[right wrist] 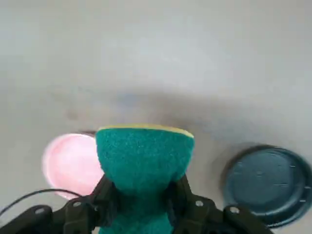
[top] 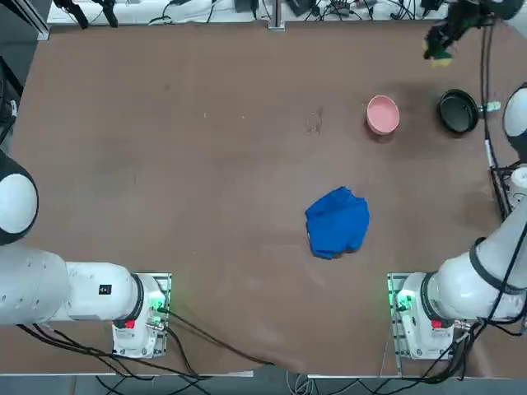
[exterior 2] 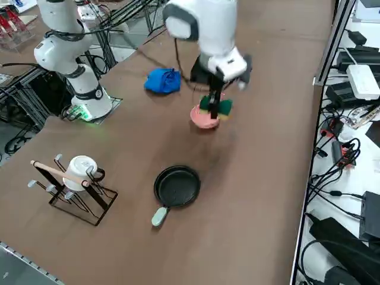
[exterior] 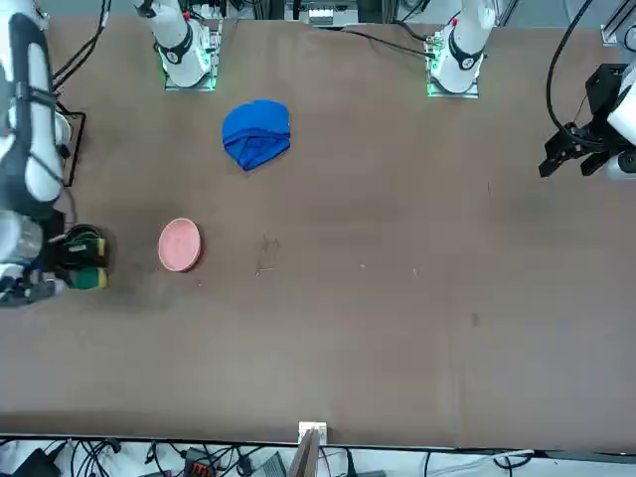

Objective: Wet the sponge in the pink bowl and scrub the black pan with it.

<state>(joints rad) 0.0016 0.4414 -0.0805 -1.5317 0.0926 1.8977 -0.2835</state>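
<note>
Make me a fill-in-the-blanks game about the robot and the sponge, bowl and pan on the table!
1. The right gripper is shut on the ____, held up in the air.
2. The pink bowl sits between the blue cloth and the black ____.
3. On the rack by the table's edge hangs a white ____.
4. The pan's handle is ____ in colour.

Missing words: sponge; pan; mug; light

One sponge, one pink bowl, one black pan, one blue cloth, one mug rack.
</note>
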